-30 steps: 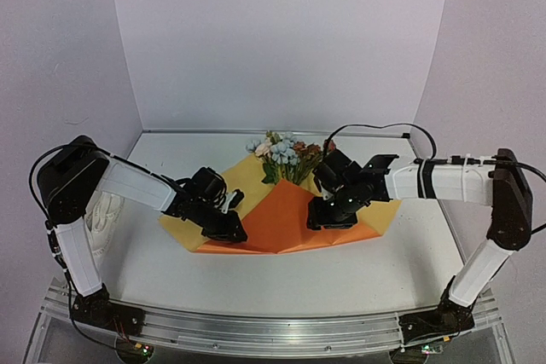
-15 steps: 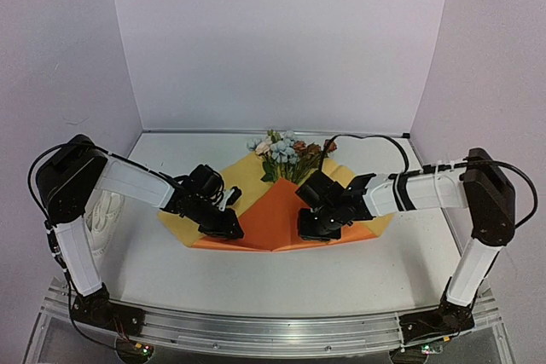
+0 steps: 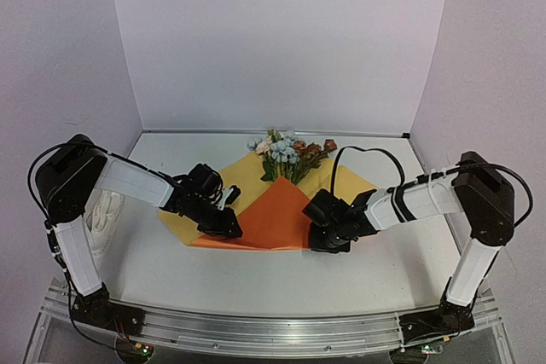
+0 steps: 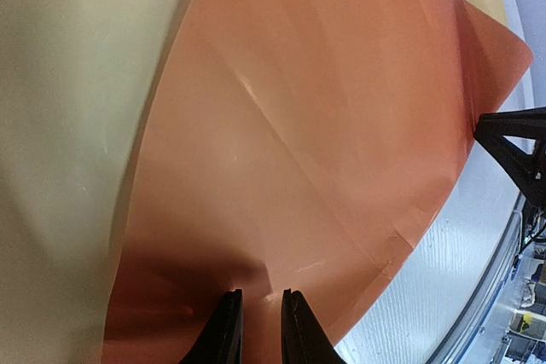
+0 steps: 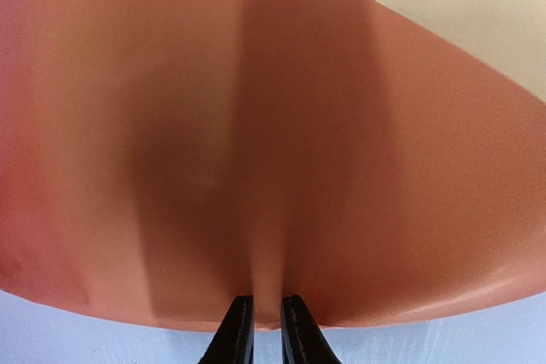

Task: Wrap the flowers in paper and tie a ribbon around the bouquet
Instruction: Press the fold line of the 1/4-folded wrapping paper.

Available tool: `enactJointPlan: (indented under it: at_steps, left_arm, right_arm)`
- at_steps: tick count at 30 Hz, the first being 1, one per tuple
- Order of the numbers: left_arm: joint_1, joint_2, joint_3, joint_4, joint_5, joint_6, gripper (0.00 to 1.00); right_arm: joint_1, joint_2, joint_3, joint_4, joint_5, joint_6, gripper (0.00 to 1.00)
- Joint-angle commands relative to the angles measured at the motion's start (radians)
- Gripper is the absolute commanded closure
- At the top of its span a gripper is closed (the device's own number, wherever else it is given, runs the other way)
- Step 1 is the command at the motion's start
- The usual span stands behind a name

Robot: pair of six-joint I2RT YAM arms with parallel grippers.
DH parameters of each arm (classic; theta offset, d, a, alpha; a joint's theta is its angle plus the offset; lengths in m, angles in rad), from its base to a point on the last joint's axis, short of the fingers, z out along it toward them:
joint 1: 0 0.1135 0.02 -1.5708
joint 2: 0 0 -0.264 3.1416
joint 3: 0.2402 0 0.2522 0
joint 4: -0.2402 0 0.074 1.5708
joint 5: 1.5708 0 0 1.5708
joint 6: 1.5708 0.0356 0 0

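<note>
Paper (image 3: 271,215) on the tabletop (image 3: 256,283) is now pinched at its near edge by your right claw (image 3: 328,240), spread a second ago farther back, while your left claw (image 3: 223,223) pinches its left fold, so with flowers (image 3: 286,153) at its far corner, wrapping looks ready to continue.

Left tool (image 4: 260,297), right tool (image 5: 266,301), both pinched narrow

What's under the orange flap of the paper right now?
Only the flowers show, heads and leaves sticking out beyond the flap's far tip. Their stems run under the paper and are covered; nothing else beneath can be seen.
</note>
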Motion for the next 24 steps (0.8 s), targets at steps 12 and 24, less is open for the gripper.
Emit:
enactJointPlan:
  at_steps: [12, 24]
  left_arm:
    - [0.026, 0.012, -0.021, -0.111, -0.085, 0.036, 0.81]
    - [0.026, 0.008, -0.013, -0.120, -0.090, 0.047, 0.81]
  right_arm:
    - [-0.064, -0.130, -0.181, -0.002, 0.106, 0.120, 0.86]
    - [-0.205, -0.283, -0.331, -0.002, 0.090, 0.198, 0.85]
